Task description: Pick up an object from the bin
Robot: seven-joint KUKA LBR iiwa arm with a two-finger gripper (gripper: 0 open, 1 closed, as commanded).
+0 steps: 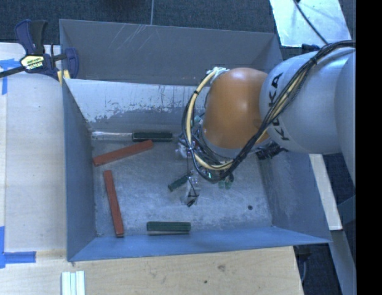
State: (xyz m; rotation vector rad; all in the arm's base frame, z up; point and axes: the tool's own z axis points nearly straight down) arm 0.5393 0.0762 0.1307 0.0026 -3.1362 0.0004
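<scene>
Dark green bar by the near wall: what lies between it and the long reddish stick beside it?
Nothing: the camera view shows bare bin floor between the dark green bar and the reddish stick.

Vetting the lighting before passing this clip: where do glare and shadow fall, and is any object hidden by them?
Camera view: light is brightest on the bin's far wall, showing its scratches; the floor beneath the arm's orange cover looks somewhat darker; the red-brown stick by the left wall and the dark green block by the near wall are evenly lit, without glare.
</scene>
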